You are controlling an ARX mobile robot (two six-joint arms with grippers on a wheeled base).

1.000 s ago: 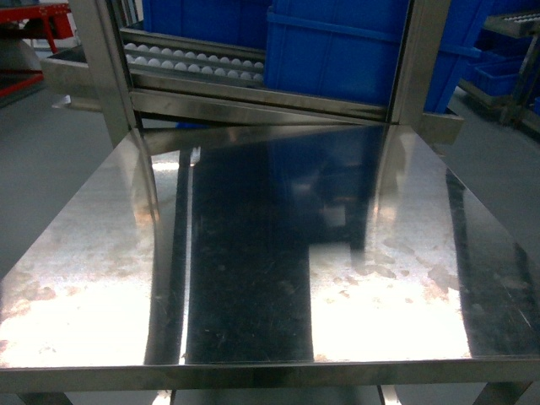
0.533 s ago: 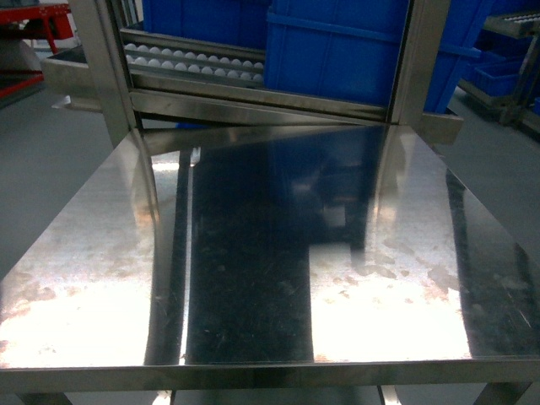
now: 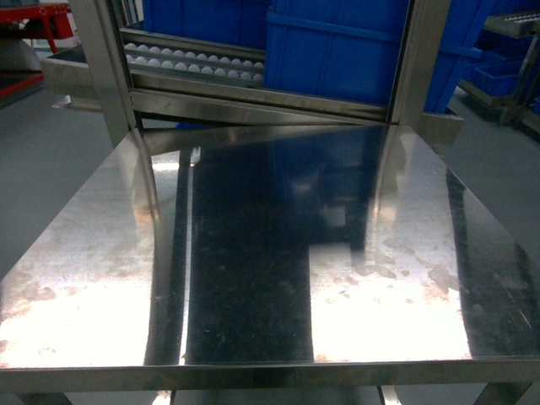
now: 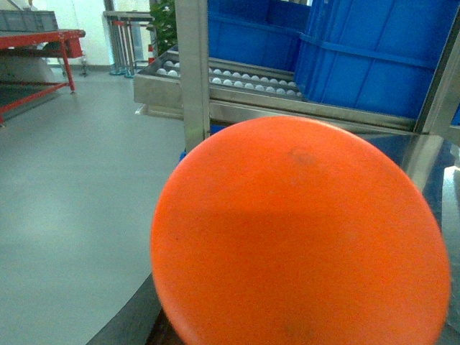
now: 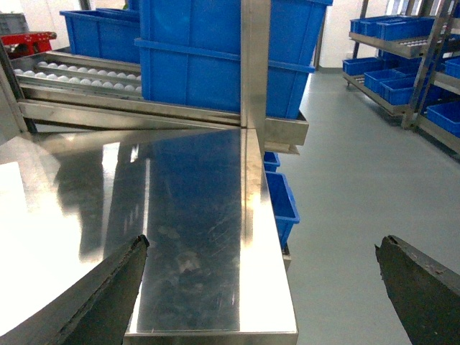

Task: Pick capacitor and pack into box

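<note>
At the bottom of the right wrist view, my right tool (image 5: 262,287) shows its two dark fingers (image 5: 93,295) spread wide apart with nothing between them, hanging over the near right corner of the steel bench (image 5: 194,215). The left tool is harder to judge: its wrist view is mostly filled by a round orange disc (image 4: 302,237) close to the lens, but it is stopped partly open, most likely holding that disc, though I cannot tell for sure what the disc belongs to. Further out, blue crates (image 3: 337,51) stand on a roller rack (image 3: 194,63) behind the bench, and more blue crates sit on shelves off to the right. The disc is most likely the capacitor, though the box shows in no view, so I judge the task is under way. To do this step well, I would find the box before moving either arm, keep the right tool open and clear of the bench edge, and avoid reaching blind on the left side, where the disc blocks my sight. Against the head views of a second and half a second ago, nothing differs: same bench, same reflections, no arm in sight.
</note>
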